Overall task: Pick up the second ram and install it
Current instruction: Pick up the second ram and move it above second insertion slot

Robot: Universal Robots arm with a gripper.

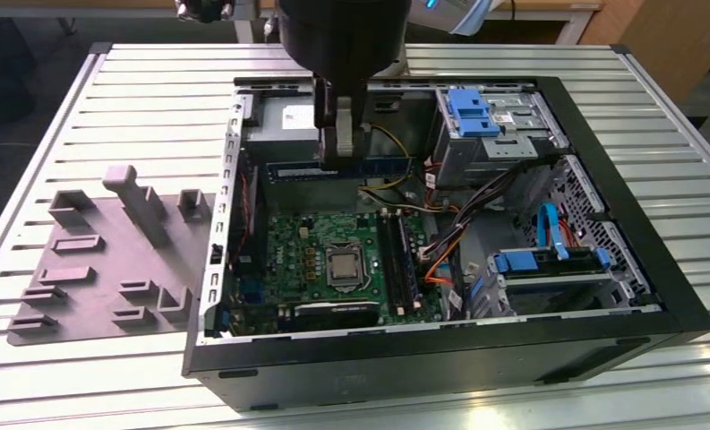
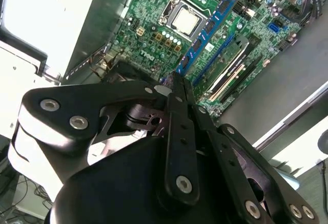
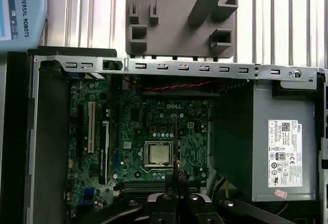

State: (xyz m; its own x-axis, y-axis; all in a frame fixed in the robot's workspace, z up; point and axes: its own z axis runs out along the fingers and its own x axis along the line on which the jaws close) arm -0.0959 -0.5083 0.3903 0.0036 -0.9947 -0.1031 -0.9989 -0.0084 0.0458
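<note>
Jaws closed on long dark-blue RAM stick w/ black chips [image 2: 207, 32], held over green motherboard [image 2: 154, 34] inside open black PC case [image 1: 450, 349].

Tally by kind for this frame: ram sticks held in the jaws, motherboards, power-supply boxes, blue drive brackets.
Long dark blue-green ram stick: 1
Green motherboard: 1
Grey metal power-supply box: 1
Blue plastic drive brackets: 2
Total: 5
</note>
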